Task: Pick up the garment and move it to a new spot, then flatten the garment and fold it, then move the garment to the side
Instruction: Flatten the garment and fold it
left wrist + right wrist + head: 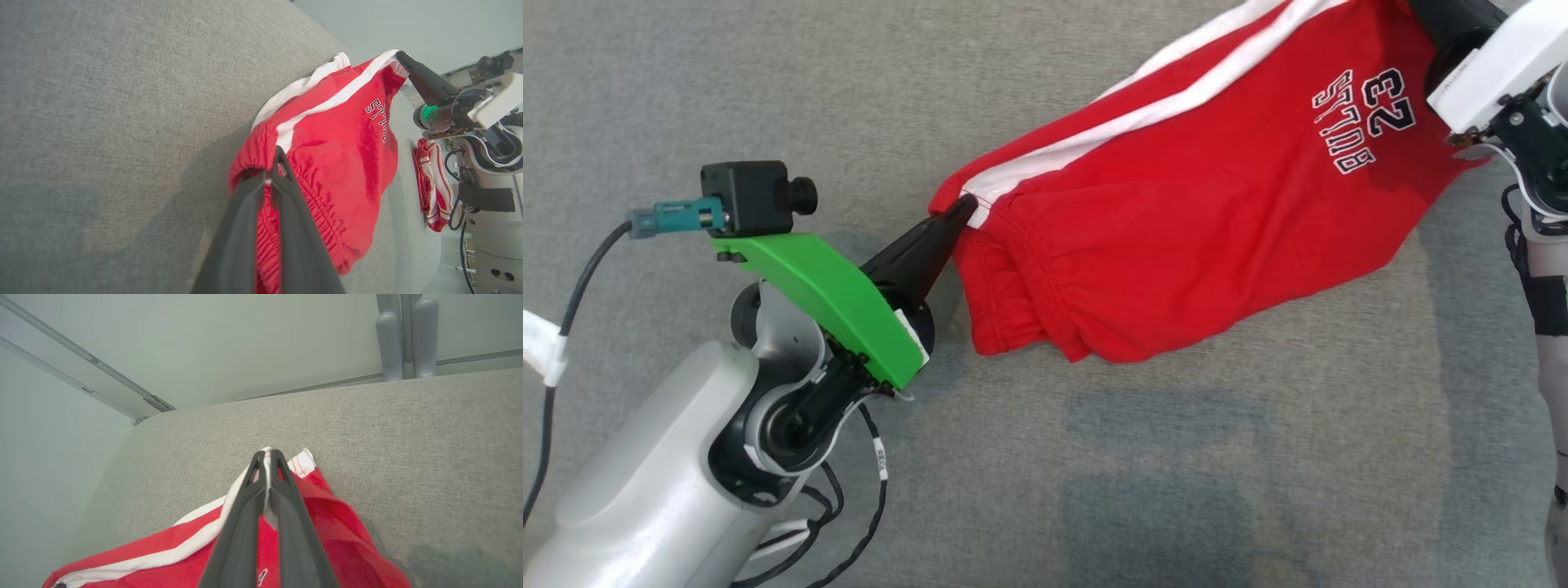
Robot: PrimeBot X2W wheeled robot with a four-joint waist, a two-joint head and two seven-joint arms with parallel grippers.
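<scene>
Left gripper (964,209) pinches waistband (261,151) of red garment (1176,212); right gripper (268,457) clamps striped hem (302,463). Cloth stretched between them, likely for flattening.

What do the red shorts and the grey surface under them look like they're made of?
The red shorts: soft matte knit, probably cotton jersey; it creases, and the waistband gathers like elastic. The grey surface: woven upholstery-type fabric, matte, with a fine flecked weave.
</scene>
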